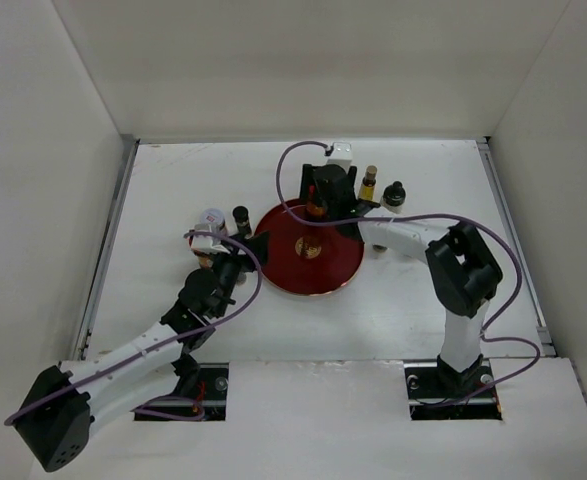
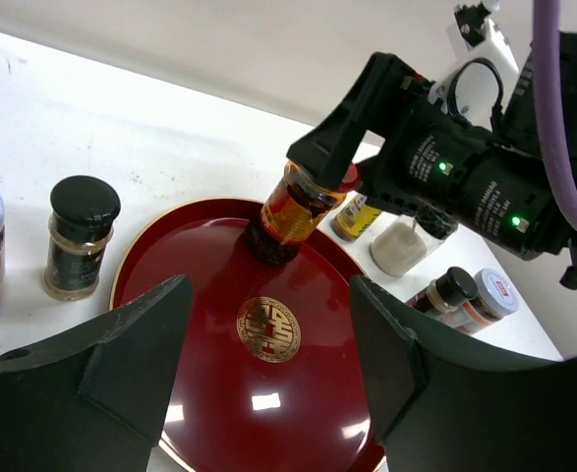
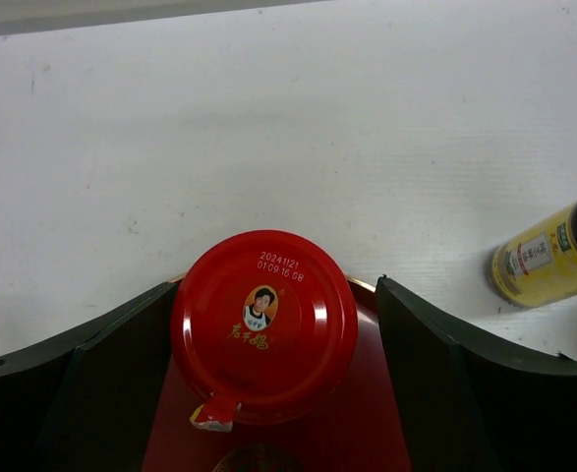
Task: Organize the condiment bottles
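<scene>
Top cam: left arm (image 1: 123, 365) is closest, reaching toward the red tray (image 1: 323, 278). Left wrist: left gripper (image 2: 270, 295) is open and empty, facing the tray. The red-lidded jar (image 2: 290, 211) sits inside its far rim. Right wrist: right gripper (image 3: 273, 290) straddles that jar's lid with a small gap on one side. It's not actually gripping.

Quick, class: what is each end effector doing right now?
Left end effector: open, empty.
Right end effector: open around the red-lidded jar, with a gap showing on one side.
</scene>
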